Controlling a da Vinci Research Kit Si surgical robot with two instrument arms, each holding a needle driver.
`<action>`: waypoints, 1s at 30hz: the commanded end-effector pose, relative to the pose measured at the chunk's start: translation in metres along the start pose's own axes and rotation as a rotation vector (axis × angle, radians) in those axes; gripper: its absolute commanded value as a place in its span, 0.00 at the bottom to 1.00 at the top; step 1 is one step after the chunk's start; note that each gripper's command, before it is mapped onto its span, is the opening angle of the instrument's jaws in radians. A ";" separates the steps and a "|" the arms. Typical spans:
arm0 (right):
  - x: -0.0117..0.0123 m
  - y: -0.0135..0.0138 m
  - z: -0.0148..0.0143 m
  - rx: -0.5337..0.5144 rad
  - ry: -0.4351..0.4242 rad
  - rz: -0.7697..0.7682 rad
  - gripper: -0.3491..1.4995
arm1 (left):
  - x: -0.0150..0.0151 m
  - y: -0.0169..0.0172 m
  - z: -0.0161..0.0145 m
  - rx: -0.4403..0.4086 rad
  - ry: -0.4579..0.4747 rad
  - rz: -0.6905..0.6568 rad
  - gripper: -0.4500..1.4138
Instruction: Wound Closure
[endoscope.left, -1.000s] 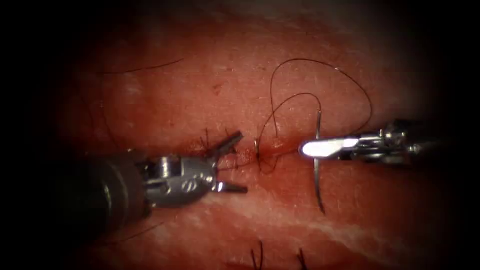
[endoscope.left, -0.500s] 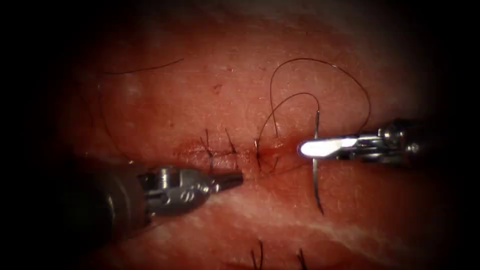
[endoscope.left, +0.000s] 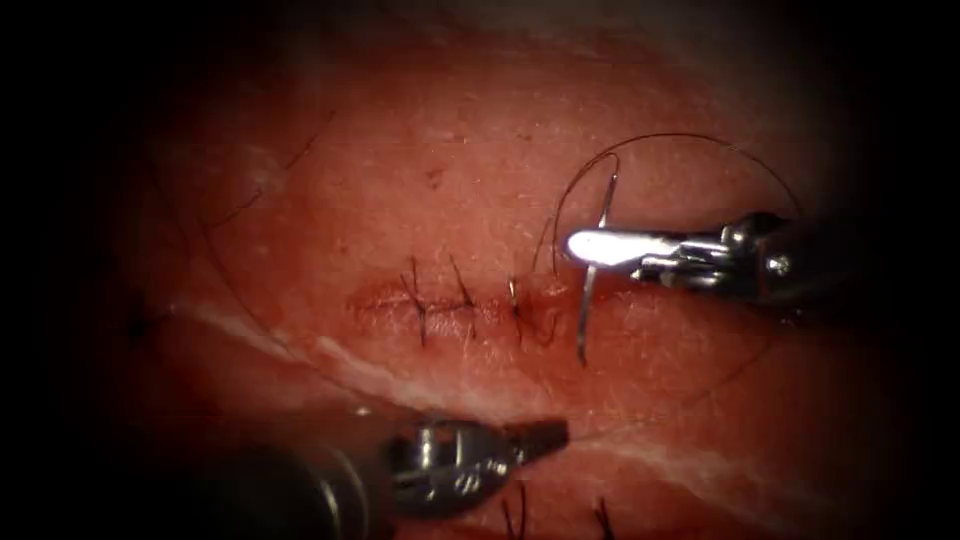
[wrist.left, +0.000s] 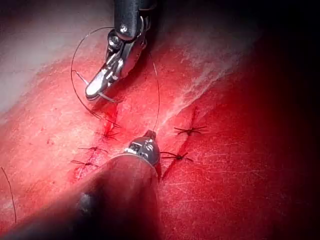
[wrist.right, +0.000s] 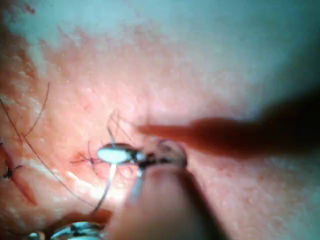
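Note:
The tissue (endoscope.left: 400, 180) has a short horizontal cut (endoscope.left: 385, 300) crossed by three dark stitches (endoscope.left: 465, 295). Just past the cut's right end, my right tool (endoscope.left: 575, 246) is shut on the curved needle (endoscope.left: 588, 310) near the middle of its curve. The needle hangs upright above the surface, not in the tissue. The thread (endoscope.left: 690, 138) arcs from the needle's upper end down to the left. Below the cut, my left tool (endoscope.left: 555, 432) is shut, and a fine strand of thread (wrist.left: 157, 95) ends at its tip (wrist.left: 150, 134). The right tool (wrist.left: 92, 92) also shows beyond it.
Cut thread ends (endoscope.left: 515, 515) stick up at the lower edge. A loose dark strand (endoscope.left: 310, 140) lies on the tissue at upper left. A pale fatty stripe (endoscope.left: 350, 365) runs below the cut. The left tool's shaft (endoscope.left: 300, 480) fills the lower left.
The left jaws closed beside the stitches, then the left tool drew down and to the right, away from the cut. The right tool carried the needle up and left; the thread loop widened.

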 end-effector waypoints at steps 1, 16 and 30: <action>-0.0010 0.0014 0.0000 -0.010 0.008 -0.095 0.00 | 0.0003 0.0008 0.0005 -0.006 0.002 0.003 0.00; -0.0043 0.0061 -0.0004 0.042 -0.133 -0.821 0.00 | 0.0044 -0.0008 -0.0048 -0.069 0.045 -0.026 0.00; -0.0024 0.0050 -0.0022 0.035 -0.134 -0.858 0.00 | 0.0072 -0.0017 -0.0127 -0.322 0.011 -0.370 0.69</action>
